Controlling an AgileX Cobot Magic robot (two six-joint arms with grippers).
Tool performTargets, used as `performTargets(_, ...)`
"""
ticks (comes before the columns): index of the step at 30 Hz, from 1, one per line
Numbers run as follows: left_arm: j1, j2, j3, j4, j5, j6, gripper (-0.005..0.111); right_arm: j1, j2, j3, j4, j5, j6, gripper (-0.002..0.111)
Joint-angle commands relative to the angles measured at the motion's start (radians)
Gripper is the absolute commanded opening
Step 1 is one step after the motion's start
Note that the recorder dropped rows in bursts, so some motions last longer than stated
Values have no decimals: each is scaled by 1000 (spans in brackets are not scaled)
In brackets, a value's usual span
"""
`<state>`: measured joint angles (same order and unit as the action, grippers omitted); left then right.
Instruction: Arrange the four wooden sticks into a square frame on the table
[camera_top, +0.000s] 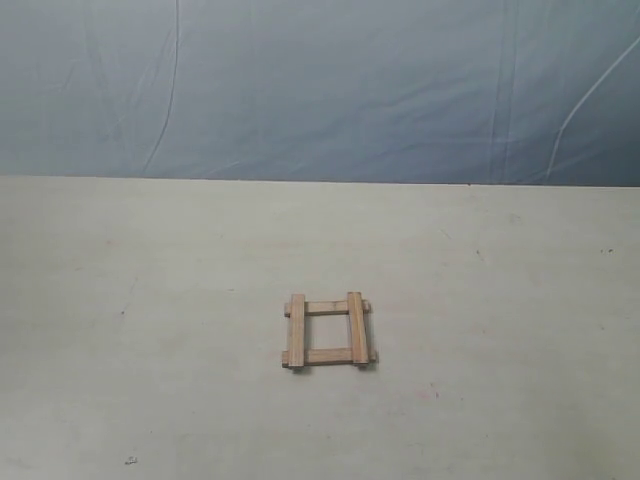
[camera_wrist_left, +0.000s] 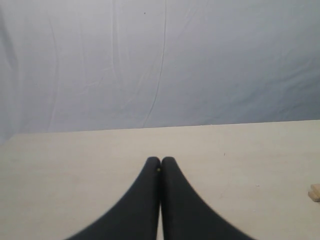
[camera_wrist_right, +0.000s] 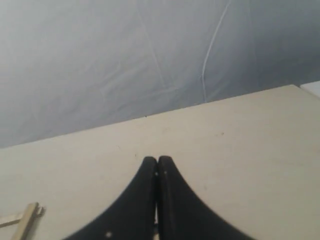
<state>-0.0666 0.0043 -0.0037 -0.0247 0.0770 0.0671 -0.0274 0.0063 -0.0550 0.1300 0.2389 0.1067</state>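
The four wooden sticks lie as a small square frame (camera_top: 328, 331) on the pale table (camera_top: 150, 300), a little below the middle of the exterior view. Two upright strips rest across two crosswise strips, ends poking out at the corners. Neither arm shows in the exterior view. My left gripper (camera_wrist_left: 160, 160) is shut with its black fingers pressed together over bare table; a stick end (camera_wrist_left: 315, 192) peeks in at that view's edge. My right gripper (camera_wrist_right: 157, 159) is also shut and holds nothing; a corner of the frame (camera_wrist_right: 24, 220) shows at the edge.
A creased blue-grey sheet (camera_top: 320, 90) hangs behind the table's far edge. A faint dark speck (camera_top: 130, 461) marks the table near the front left.
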Motion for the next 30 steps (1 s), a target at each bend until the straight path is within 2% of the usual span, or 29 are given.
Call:
performTargets(1,5,-4,4,1,-1,-3,0,-2,-6,55,-41,-82,0,-1)
performTargets(5,5,-4,4,1,-1,-3,0,-2,-6,55,-57,-38,0,-1)
performTargets(9,5,-4,4,1,-1,-3,0,-2,-6,55,-143,113,0,-1)
performTargets(30,5,-4,4,19,-1,-3,0,-2,-6,55,-144,118,0,-1)
